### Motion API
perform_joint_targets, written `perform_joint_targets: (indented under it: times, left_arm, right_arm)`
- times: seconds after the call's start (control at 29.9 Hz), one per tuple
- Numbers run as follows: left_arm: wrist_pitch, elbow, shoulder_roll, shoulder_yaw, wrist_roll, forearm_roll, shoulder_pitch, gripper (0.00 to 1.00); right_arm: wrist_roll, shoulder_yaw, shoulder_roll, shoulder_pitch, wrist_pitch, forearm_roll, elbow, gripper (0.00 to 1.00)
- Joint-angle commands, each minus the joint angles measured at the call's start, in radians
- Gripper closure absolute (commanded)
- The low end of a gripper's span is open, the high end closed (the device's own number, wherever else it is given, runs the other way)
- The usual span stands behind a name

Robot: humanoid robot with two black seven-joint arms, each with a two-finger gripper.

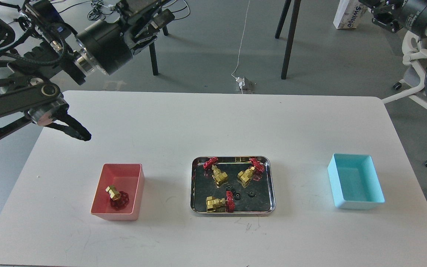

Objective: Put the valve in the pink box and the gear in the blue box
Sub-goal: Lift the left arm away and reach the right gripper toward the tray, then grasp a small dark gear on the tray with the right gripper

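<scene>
Pink box [138, 193], lower left, holds one valve [116, 194]. Steel tray [195, 185], centre, carries three valves and small black gears [251, 193]; blue box [376, 189] at right. Bare worktop [213, 126] separates all three. Left end effector [146, 27], upper left, and right end effector [382, 16], upper right: finger spacing cannot be told.

Setting: robotics lab or test room. Evidence: grey floor [206, 44]; white table [213, 122] as workbench; loose cables [98, 9] at eleven o'clock; floor power outlet [244, 83] at twelve; white office chair [421, 78] at two.
</scene>
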Motion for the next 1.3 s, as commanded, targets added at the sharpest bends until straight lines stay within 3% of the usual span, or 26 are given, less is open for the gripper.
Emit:
perform_joint_targets:
  times: [0.0, 0.07, 0.13, 0.23, 0.4, 0.57, 0.63, 0.74, 1.27]
  left_arm:
    - [-0.232, 0.03, -0.039, -0.183, 0.0, -0.252, 0.039, 0.06]
    - [-0.318, 0.065, -0.073, -0.231, 0.0, -0.317, 0.068, 0.04]
    - [-0.351, 0.102, -0.125, -0.266, 0.0, -0.345, 0.099, 0.04]
    - [-0.349, 0.149, -0.215, -0.306, 0.0, -0.346, 0.151, 0.03]
    - [-0.312, 0.192, -0.384, -0.323, 0.0, -0.345, 0.192, 0.03]
    - [-0.21, 0.224, -0.533, -0.344, 0.0, -0.337, 0.271, 0.02]
    - [-0.208, 0.251, -0.593, -0.344, 0.0, -0.337, 0.294, 0.02]
    - [-0.208, 0.251, -0.624, -0.344, 0.0, -0.332, 0.318, 0.01]
    - [-0.208, 0.251, -0.637, -0.343, 0.0, -0.322, 0.36, 0.01]
  right_arm:
    - [0.001, -0.135, -0.002, 0.071, 0.087, -0.192, 0.115, 0.0]
    - [0.001, -0.183, -0.002, 0.083, 0.087, -0.303, 0.187, 0.0]
    - [0.008, -0.236, 0.001, 0.086, 0.087, -0.458, 0.253, 0.0]
    - [0.021, -0.354, 0.042, 0.094, 0.087, -0.702, 0.332, 0.0]
    - [0.035, -0.621, 0.169, 0.097, 0.087, -0.935, 0.33, 0.0]
    - [0.056, -0.674, 0.249, 0.096, 0.087, -0.949, 0.283, 0.05]
    - [0.055, -0.678, 0.32, 0.099, 0.087, -0.96, 0.243, 0.22]
    - [0.055, -0.682, 0.378, 0.1, 0.087, -0.968, 0.203, 0.36]
    - [0.047, -0.795, 0.599, 0.082, 0.087, -0.994, 0.034, 0.41]
